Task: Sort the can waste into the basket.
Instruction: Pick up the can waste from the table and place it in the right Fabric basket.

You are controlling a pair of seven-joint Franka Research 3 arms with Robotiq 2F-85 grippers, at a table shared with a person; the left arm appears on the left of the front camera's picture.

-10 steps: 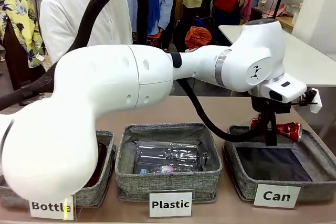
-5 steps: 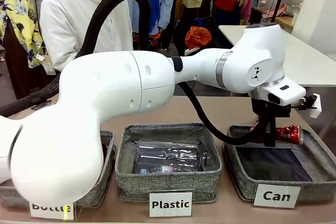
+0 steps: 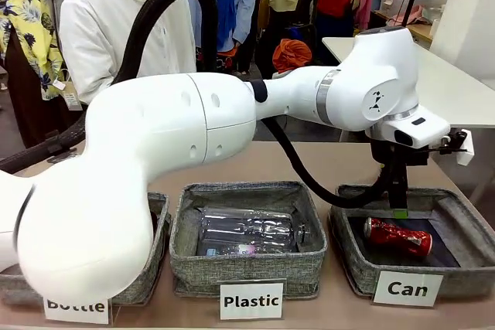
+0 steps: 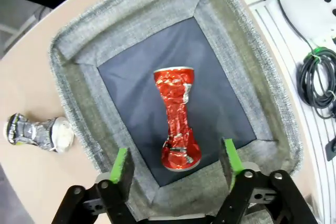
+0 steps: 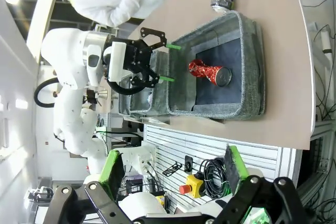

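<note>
The left gripper (image 4: pixel 176 155) hangs with its jaws spread and nothing between them, straight above the "Can" basket (image 4: pixel 79 95). The red can (image 4: pixel 177 124) lies flat on the dark floor directly beneath it, lengthwise along the gap between the fingers and clear of the walls. The black can (image 4: pixel 34 132) lies on the table (image 4: pixel 31 66) just outside the basket wall, off to the side of the gripper's left-hand pad in the wrist view. The right gripper (image 5: pixel 172 157) is also spread and empty, held off the table's edge, well away from both cans.

The black can looks thin and light, with a stiff rim at each end and a crushed waist. That waist is probably the best place to grip, across the narrow part. The metal is likely slick and would dent further under a hard squeeze.

Its print is too crumpled to read, and its underside is hidden. In the front view the left arm's bulk covers most of the "Bottle" basket (image 3: pixel 147 284), and the wrist hides part of the left gripper's fingers.
</note>
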